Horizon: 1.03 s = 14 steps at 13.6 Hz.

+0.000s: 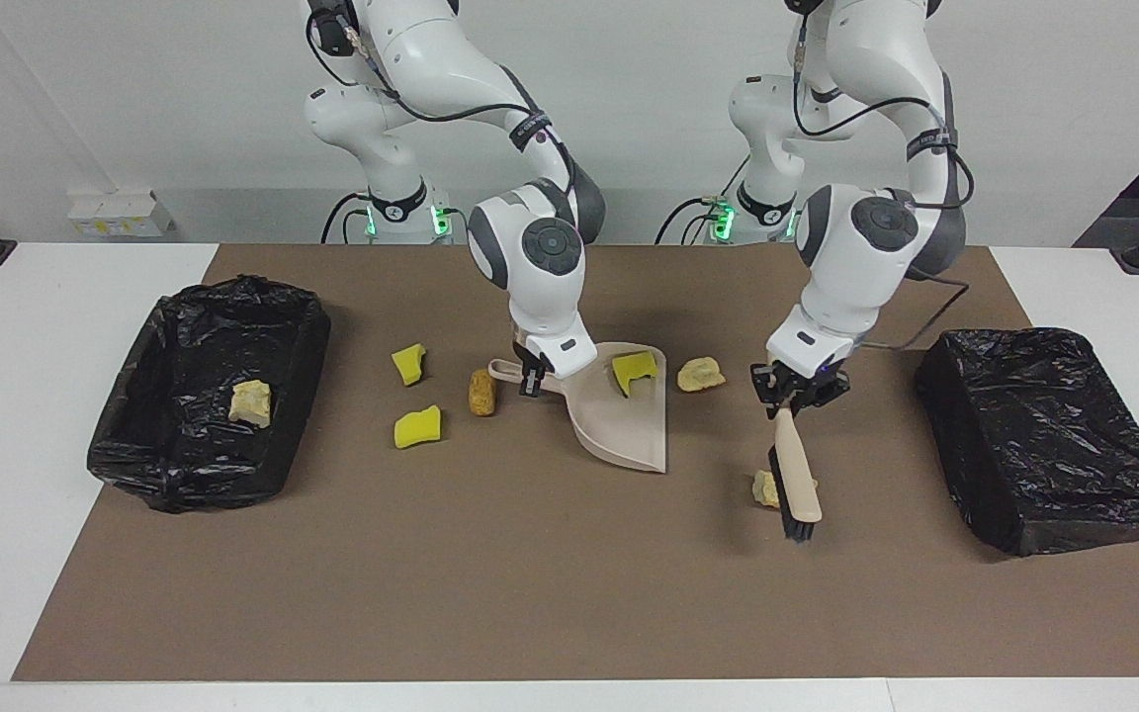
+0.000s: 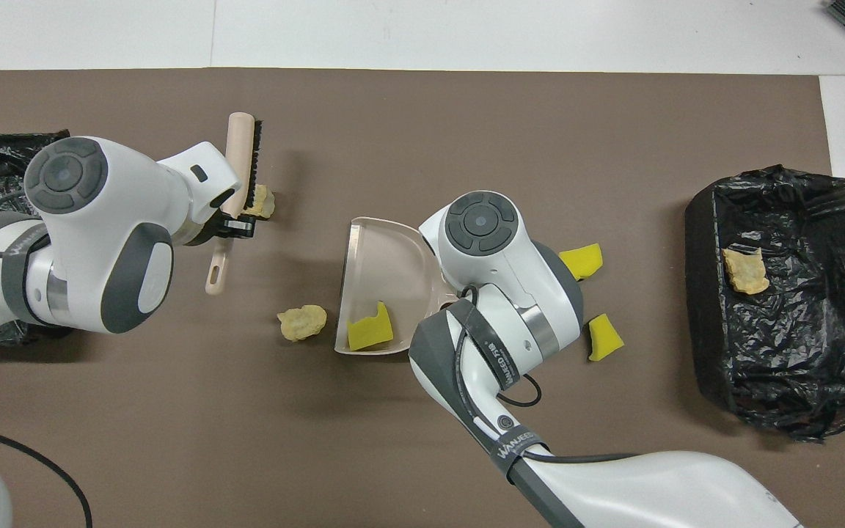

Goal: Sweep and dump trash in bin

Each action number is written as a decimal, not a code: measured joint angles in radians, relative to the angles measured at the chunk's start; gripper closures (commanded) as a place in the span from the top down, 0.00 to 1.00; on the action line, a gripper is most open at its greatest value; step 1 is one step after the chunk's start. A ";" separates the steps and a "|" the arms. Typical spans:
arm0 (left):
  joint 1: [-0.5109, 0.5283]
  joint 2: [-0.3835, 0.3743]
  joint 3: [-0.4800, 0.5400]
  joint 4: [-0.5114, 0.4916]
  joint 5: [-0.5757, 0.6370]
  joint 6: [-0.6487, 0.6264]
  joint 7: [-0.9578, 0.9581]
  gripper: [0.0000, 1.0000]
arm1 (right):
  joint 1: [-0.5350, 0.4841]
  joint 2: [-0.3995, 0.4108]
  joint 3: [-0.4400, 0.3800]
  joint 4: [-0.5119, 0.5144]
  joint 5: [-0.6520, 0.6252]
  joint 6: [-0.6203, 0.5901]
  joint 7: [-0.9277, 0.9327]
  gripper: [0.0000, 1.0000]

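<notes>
As far as could be judged, handling: the trash was taken to be light and loose, easily skidded or rolled by bristles, better pushed than pinched.
Yellow sponge chunks: soft, springy, cut with square notches; one (image 1: 635, 369) was lodged inside the beige plastic dustpan (image 1: 629, 435), and two (image 1: 410, 363) (image 1: 418, 427) were left on the mat, toward the right arm's end from the dustpan.
Tan crusty lumps: rough, stiff, probably crumbly; one (image 1: 701, 375) was seen just beside the dustpan's open mouth, another (image 1: 763, 488) well apart from it toward the left arm's end, below the raised brush.
Brown oblong nugget (image 1: 481, 392): rounded, likely to roll; it was found beside the dustpan's handle.
Wooden-backed brush with black bristles (image 1: 795, 475): rigid; it was best held by its slim handle, and was held so.
Left gripper (image 1: 793, 391): clamped on the brush handle, toward the left arm's end from the dustpan.
Right gripper (image 1: 533, 381): closed on the dustpan's thin looped handle, the dustpan being kept flat on the mat.
Black bag-lined bin (image 1: 134, 465): crinkled and slack, well apart from the dustpan toward the right arm's end, one tan lump (image 1: 251, 402) already inside.
Black bag-wrapped box (image 1: 1054, 435): well apart from the dustpan toward the left arm's end.
Brown mat (image 1: 530, 593): matte and flat; scraps were expected to slide on it.
</notes>
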 measured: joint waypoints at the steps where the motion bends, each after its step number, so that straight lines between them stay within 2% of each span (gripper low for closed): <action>1: 0.029 0.042 0.001 0.044 0.021 0.003 0.100 0.00 | 0.007 -0.013 0.000 -0.022 0.000 0.002 0.000 0.00; 4: 0.091 0.131 0.003 0.141 0.185 0.003 0.291 0.00 | 0.030 -0.041 0.001 -0.064 0.000 0.014 0.000 0.00; 6: 0.111 0.149 0.004 0.153 0.205 0.000 0.431 0.00 | 0.031 -0.044 0.000 -0.072 0.000 0.019 0.002 0.00; 8: 0.118 0.150 0.003 0.139 0.206 -0.020 0.484 0.00 | 0.032 -0.046 0.000 -0.075 0.000 0.020 0.011 0.00; 10: 0.116 0.135 -0.006 0.092 0.206 -0.085 0.479 0.00 | 0.038 -0.054 0.000 -0.084 0.001 0.019 0.063 0.00; 14: 0.073 -0.014 -0.029 -0.128 0.199 -0.115 0.350 0.00 | 0.068 -0.079 0.001 -0.117 0.001 0.021 0.167 0.00</action>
